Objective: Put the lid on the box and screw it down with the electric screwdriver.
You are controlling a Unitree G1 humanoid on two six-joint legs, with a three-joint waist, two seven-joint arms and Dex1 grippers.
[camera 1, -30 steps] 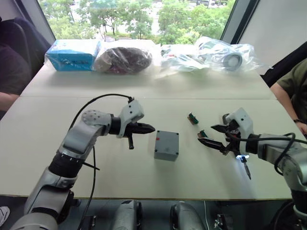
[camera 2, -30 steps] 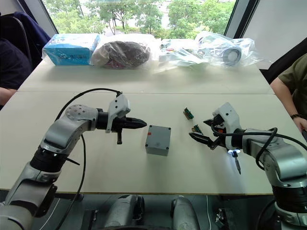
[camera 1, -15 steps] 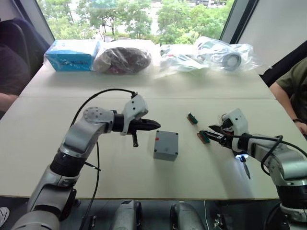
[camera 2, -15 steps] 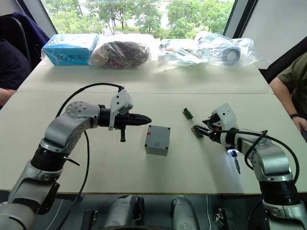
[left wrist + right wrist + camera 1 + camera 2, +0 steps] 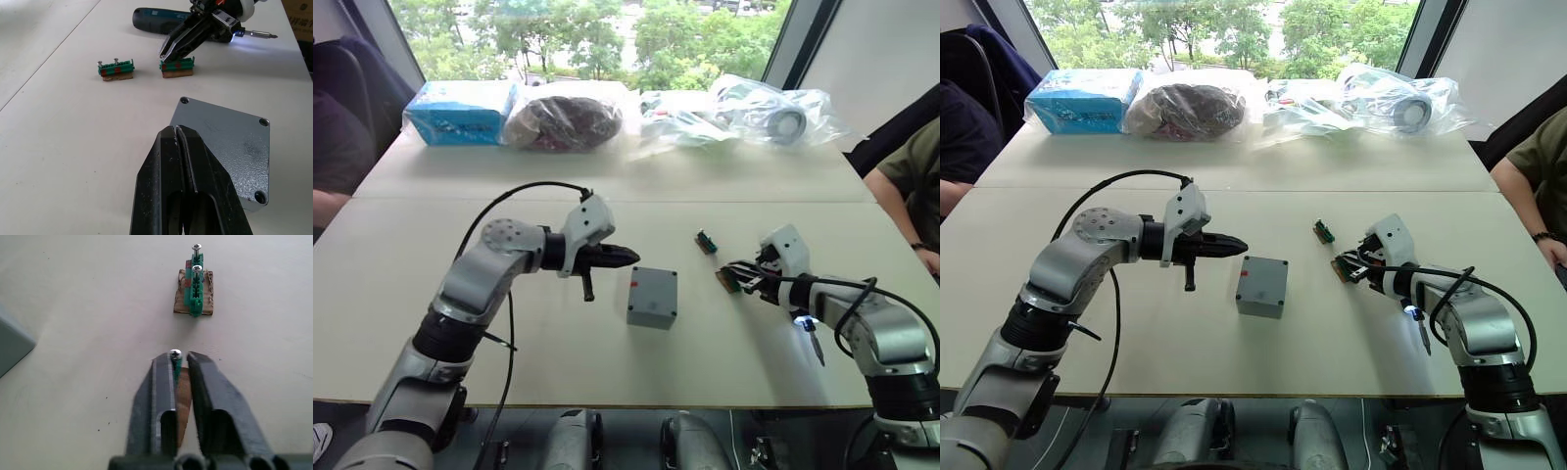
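electric screwdriver [image 5: 161, 18] body partly behind the right gripper [image 5: 168, 51]; bagged items [image 5: 744, 110] on table indistinct

The grey box [image 5: 1262, 286] stands on the pale table [image 5: 1087, 323] with its lid on top and a small red mark on its left side, and the left gripper [image 5: 1232, 247] hangs just beside it at the left with its black fingers together. The right gripper [image 5: 1345, 269] is low at a small green screw holder [image 5: 1340, 270], a second green holder [image 5: 1322, 231] lies near behind it, and the electric screwdriver [image 5: 1417, 326] lies under the right arm with its tip light on. Along the far edge of the table lie a blue package [image 5: 1082, 100] and several clear plastic bags [image 5: 1371, 98].
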